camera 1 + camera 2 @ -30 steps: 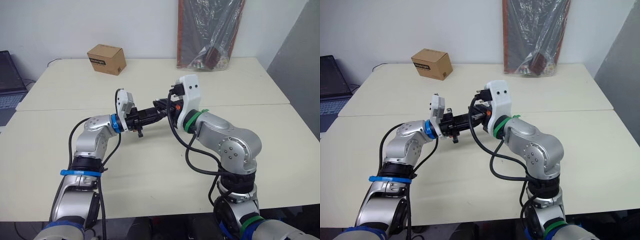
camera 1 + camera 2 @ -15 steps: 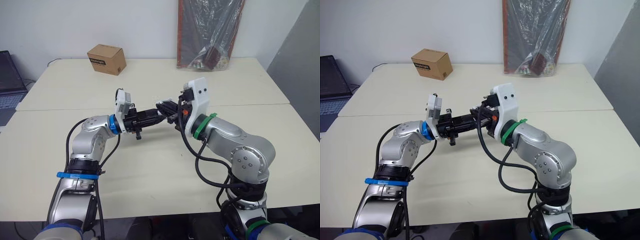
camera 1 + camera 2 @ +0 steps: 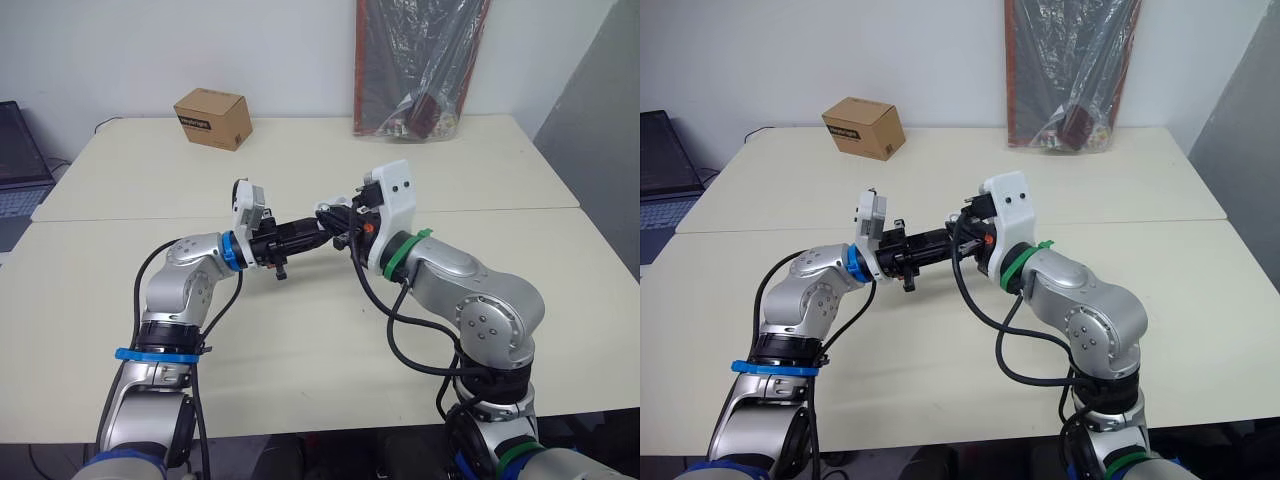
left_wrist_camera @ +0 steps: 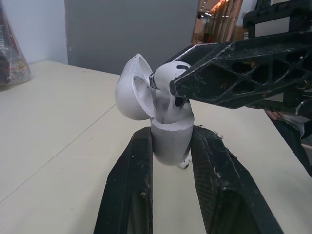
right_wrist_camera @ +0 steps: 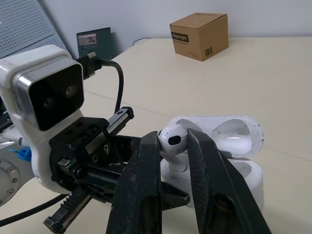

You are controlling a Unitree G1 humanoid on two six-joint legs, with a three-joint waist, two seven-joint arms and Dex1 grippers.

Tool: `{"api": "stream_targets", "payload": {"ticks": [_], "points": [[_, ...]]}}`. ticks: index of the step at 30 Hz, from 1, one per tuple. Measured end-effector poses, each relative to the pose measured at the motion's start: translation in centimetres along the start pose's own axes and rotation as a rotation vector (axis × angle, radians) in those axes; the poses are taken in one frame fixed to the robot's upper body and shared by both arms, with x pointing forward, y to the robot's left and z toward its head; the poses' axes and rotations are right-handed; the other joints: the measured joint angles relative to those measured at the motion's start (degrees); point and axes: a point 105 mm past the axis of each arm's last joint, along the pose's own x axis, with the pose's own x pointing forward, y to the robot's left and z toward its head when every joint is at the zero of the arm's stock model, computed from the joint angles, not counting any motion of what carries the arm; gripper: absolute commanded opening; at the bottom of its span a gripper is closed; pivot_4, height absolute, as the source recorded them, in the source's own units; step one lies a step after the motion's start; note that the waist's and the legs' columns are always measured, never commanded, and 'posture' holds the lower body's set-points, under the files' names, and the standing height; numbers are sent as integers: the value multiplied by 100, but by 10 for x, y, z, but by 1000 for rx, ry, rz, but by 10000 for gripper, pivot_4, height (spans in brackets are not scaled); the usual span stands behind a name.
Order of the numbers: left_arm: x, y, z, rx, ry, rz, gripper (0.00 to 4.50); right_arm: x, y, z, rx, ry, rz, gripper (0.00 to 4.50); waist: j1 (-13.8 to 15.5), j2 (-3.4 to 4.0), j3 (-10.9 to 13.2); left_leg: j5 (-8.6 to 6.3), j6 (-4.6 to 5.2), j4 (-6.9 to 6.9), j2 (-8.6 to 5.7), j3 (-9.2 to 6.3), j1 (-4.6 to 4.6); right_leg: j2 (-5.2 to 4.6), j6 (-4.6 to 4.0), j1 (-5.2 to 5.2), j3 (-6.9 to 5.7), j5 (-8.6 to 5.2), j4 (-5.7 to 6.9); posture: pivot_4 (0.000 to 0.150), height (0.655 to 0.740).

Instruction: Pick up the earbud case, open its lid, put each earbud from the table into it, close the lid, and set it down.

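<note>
**Earbud half in the case, above the middle of the tabletop**

The left gripper (image 4: 172, 146) is clamped on the body of the earbud case (image 4: 168, 129). It holds the case up off the tabletop (image 3: 300, 340), roughly over the middle, with the lid (image 4: 130, 87) flipped open. The right gripper (image 5: 173, 145) is pinching an earbud (image 4: 165, 74). The stem is down in the case opening and the head is poking out above it. Compared to a second ago, the right arm's elbow has swung outward to the right. The two grippers meet at pretty much the same spot as before. The cardboard box (image 3: 212, 118) sits by the far left corner.
</note>
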Motion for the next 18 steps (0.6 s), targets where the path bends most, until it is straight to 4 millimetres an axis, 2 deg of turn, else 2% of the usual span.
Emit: {"api": "stream_targets", "payload": {"ticks": [18], "points": [[5,-1,-2,11,-35,44,7903,3,1,3,68,41,-48,4052,1,0,0,0,0,-1,0,0,-1,0,-1,-1,0,1,-1,1500,7400]]}}
